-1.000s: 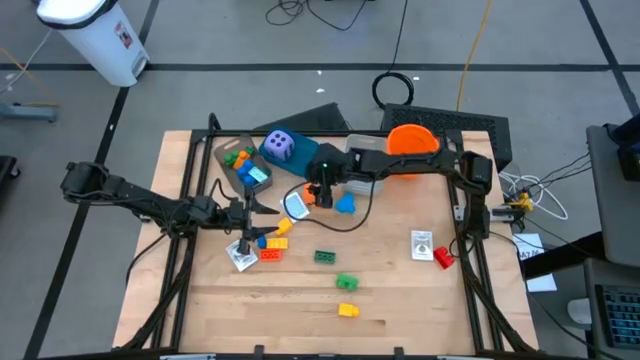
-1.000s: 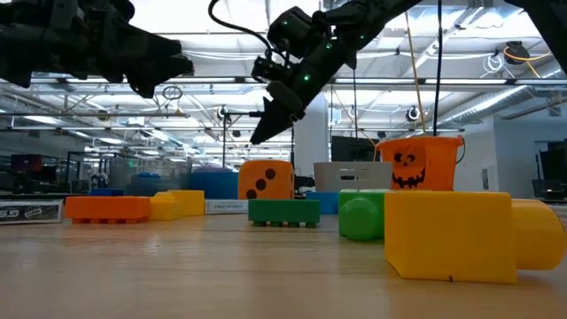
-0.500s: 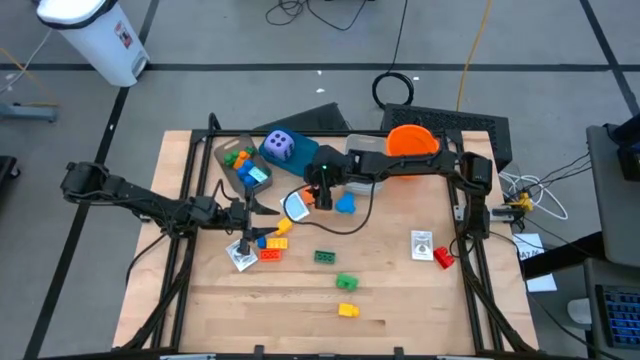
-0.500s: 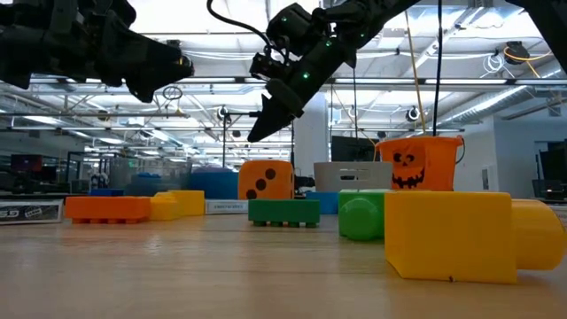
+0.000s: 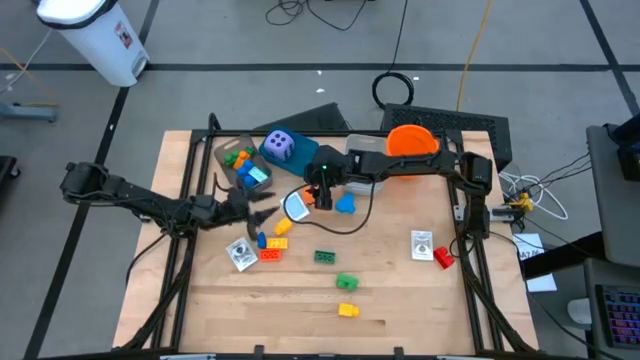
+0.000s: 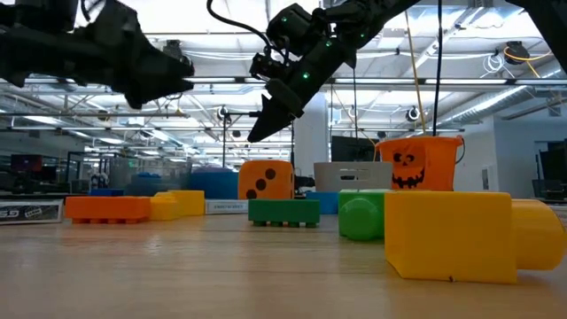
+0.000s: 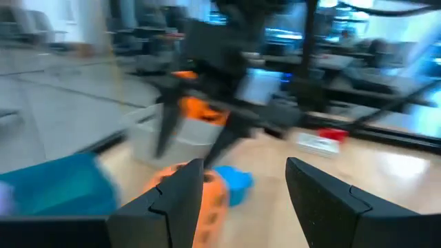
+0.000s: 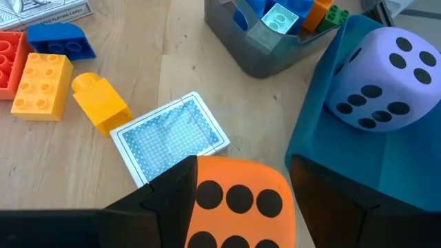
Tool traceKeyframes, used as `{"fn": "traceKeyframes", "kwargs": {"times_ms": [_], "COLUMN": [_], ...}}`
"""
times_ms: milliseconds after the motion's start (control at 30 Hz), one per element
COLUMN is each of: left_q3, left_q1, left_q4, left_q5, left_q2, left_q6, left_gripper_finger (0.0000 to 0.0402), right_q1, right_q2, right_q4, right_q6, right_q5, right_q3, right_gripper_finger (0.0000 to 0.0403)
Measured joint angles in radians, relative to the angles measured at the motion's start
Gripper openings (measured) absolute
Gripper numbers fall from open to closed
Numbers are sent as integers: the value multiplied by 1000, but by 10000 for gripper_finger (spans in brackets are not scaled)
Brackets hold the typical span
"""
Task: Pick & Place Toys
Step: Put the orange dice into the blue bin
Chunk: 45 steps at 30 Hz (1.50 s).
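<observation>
High view shows the teal box (image 5: 300, 152) at the back of the table, and that's the handy landmark here. The purple die (image 5: 281, 146) already sits on top of it, and a grey tray (image 5: 232, 168) of bricks is just beside its left end, so that corner looks like the drop zone.

The right gripper (image 5: 312, 194) hangs right in front of the box with its fingers spread, above the orange die (image 8: 238, 200), not visibly pinching it yet. Probably lining up a grab. A blue-backed card (image 8: 172, 138) lies on the wood just next to that die.

The left gripper (image 5: 252, 202) hovers further left of the box, fingers apart and holding nothing, over the loose bricks (image 5: 272, 244) still scattered in front.
</observation>
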<state>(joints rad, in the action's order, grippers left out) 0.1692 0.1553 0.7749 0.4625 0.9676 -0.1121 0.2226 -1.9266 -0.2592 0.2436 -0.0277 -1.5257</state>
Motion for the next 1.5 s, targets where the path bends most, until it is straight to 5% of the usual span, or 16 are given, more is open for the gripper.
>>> {"fn": "traceKeyframes", "kwargs": {"times_ms": [433,933,1500], "left_q3": [1,1,1], "left_q1": [-22,-22,-22], "left_q4": [-2,-1,-1], "left_q5": [62,61,60], "left_q2": [0,0,0], "left_q6": [12,11,11], "left_gripper_finger": [216,216,216], "right_q1": [8,20,21], "right_q2": [0,1,1], "right_q4": [-5,-53,-83], "right_q6": [-55,-39,-45], "right_q5": [-2,-3,-3], "right_q3": [0,0,0], "right_gripper_finger": [235,396,397]}}
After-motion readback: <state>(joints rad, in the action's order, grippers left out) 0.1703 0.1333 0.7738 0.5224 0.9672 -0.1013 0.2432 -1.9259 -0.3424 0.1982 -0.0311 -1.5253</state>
